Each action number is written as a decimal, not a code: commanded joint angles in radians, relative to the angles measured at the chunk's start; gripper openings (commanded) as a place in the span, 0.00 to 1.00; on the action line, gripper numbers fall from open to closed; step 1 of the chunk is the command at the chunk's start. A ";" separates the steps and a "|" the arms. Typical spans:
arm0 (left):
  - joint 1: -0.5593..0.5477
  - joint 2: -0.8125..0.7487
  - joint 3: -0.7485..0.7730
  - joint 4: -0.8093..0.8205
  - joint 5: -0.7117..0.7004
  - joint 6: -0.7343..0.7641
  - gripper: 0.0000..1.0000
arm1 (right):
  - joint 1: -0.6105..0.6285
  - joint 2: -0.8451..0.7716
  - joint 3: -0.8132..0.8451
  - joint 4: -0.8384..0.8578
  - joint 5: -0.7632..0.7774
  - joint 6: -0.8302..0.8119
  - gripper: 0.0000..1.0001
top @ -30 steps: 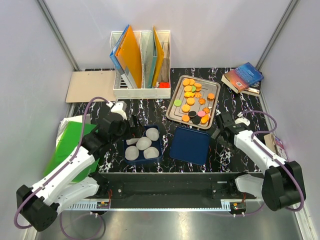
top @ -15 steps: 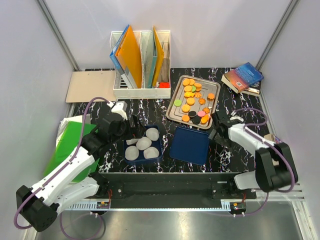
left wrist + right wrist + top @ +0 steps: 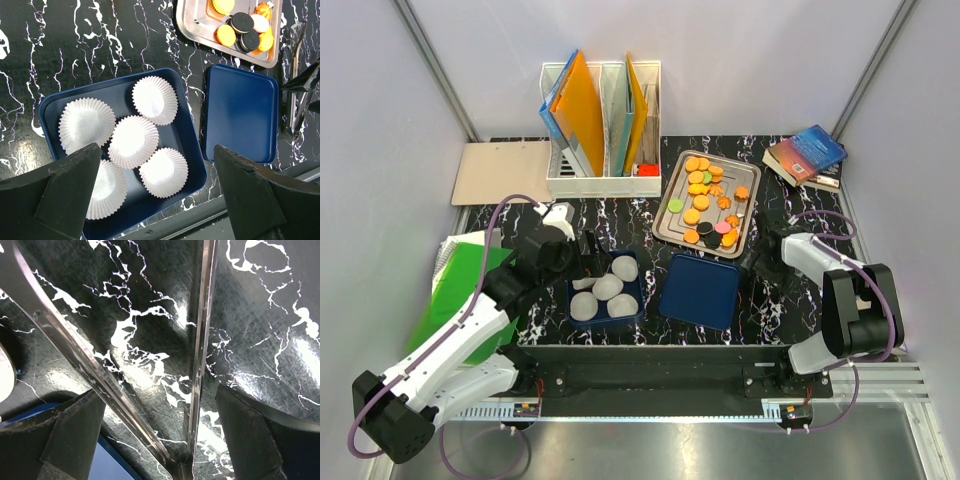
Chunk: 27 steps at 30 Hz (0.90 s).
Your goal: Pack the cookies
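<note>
R end effector [image 3: 160, 435] wide open, straddling tongs [image 3: 202, 340] flat on surface, prob. to grab them for cookies [image 3: 705, 200], on tray [image 3: 665, 228] just beyond it. L end effector [image 3: 160, 195] open over paper cups [image 3: 132, 141].

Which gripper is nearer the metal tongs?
Right. The right gripper sits open directly over the tongs; the left gripper is off over the blue tray, well apart.
</note>
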 commanded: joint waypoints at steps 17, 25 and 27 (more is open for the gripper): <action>-0.001 -0.025 0.010 0.013 -0.006 -0.004 0.99 | -0.027 0.063 0.001 0.038 -0.139 -0.079 0.73; -0.002 -0.024 0.005 0.011 -0.005 -0.015 0.99 | -0.055 0.052 -0.017 0.047 -0.164 -0.070 0.61; -0.001 -0.027 0.004 0.010 -0.005 -0.015 0.99 | -0.055 0.014 -0.033 0.047 -0.152 -0.057 0.50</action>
